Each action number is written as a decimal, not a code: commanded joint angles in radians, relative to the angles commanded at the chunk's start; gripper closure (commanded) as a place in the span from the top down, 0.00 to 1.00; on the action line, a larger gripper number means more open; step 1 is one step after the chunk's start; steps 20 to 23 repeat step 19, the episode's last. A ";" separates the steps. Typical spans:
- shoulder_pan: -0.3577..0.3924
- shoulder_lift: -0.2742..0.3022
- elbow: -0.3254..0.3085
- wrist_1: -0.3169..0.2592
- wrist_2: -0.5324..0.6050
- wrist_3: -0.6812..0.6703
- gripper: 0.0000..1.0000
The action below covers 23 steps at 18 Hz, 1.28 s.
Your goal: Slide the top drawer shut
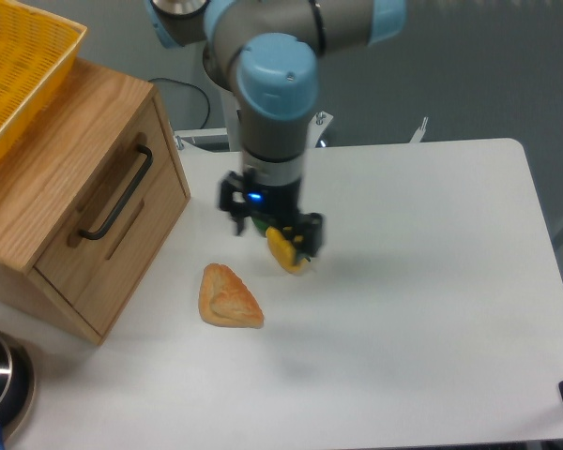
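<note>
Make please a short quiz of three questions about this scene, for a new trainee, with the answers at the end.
1. True or false: the top drawer sits flush with the cabinet front.
2. Which item lies nearest the cabinet? A) bread piece B) yellow pepper C) green pepper
3. Fill in: the gripper hangs above the two ____.

Key:
1. True: the drawer front with the black bar handle lines up with the cabinet face.
2. A: the bread piece lies left of the yellow pepper; the green pepper is almost hidden by the arm.
3. peppers.
</note>
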 joint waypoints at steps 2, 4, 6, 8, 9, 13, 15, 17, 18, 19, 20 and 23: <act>0.060 -0.040 0.015 0.015 0.000 0.086 1.00; 0.120 -0.077 0.035 0.032 -0.003 0.188 1.00; 0.158 -0.098 0.046 0.032 -0.002 0.238 1.00; 0.200 -0.124 0.060 0.032 -0.002 0.389 1.00; 0.223 -0.137 0.066 0.034 -0.005 0.482 1.00; 0.287 -0.192 0.098 0.034 -0.012 0.666 1.00; 0.295 -0.206 0.117 0.034 -0.011 0.709 1.00; 0.307 -0.209 0.123 0.034 -0.012 0.712 1.00; 0.313 -0.209 0.124 0.034 -0.017 0.713 1.00; 0.322 -0.209 0.124 0.034 -0.026 0.713 1.00; 0.322 -0.209 0.124 0.034 -0.026 0.713 1.00; 0.322 -0.209 0.124 0.034 -0.026 0.713 1.00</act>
